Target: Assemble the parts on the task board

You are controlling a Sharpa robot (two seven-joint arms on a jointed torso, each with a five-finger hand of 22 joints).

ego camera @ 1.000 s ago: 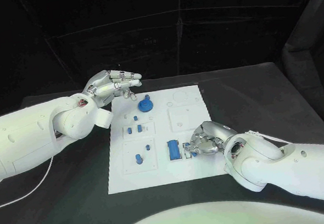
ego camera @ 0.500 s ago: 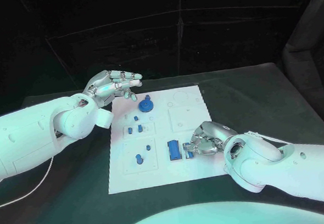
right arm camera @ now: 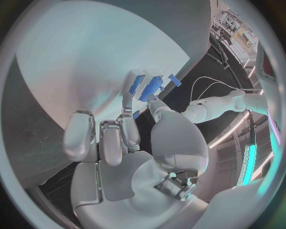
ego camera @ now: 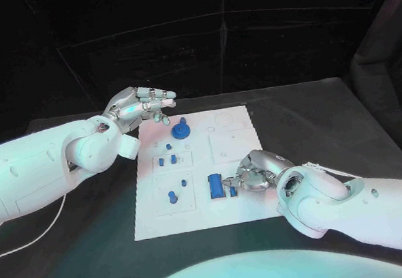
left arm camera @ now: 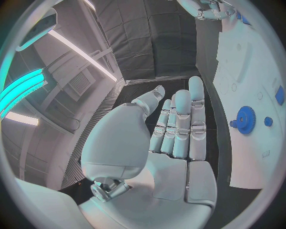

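Observation:
The white task board (ego camera: 200, 211) lies mid-table. My right hand (ego camera: 250, 174) hovers over its near right part with fingers curled. Its thumb and a finger are apart over a small blue part (ego camera: 233, 188) beside a long blue block (ego camera: 214, 186). The right wrist view shows that hand (right arm camera: 131, 138), the small part (right arm camera: 136, 114) beyond its fingertips, and the block (right arm camera: 150, 88) further off. My left hand (ego camera: 142, 105) hovers above the board's far left corner, fingers apart and holding nothing. A blue gear (ego camera: 181, 129) stands below it. In the left wrist view the bare palm (left arm camera: 176, 129) faces the gear (left arm camera: 244, 117).
More small blue parts stand on the board's left half (ego camera: 171, 160), (ego camera: 185, 181), (ego camera: 172, 197). Black table surface surrounds the board on all sides. A white cable (ego camera: 16, 244) lies on the table at the left.
The fingers of my left hand have not moved. My right hand has barely shifted, staying at the small blue part by the block.

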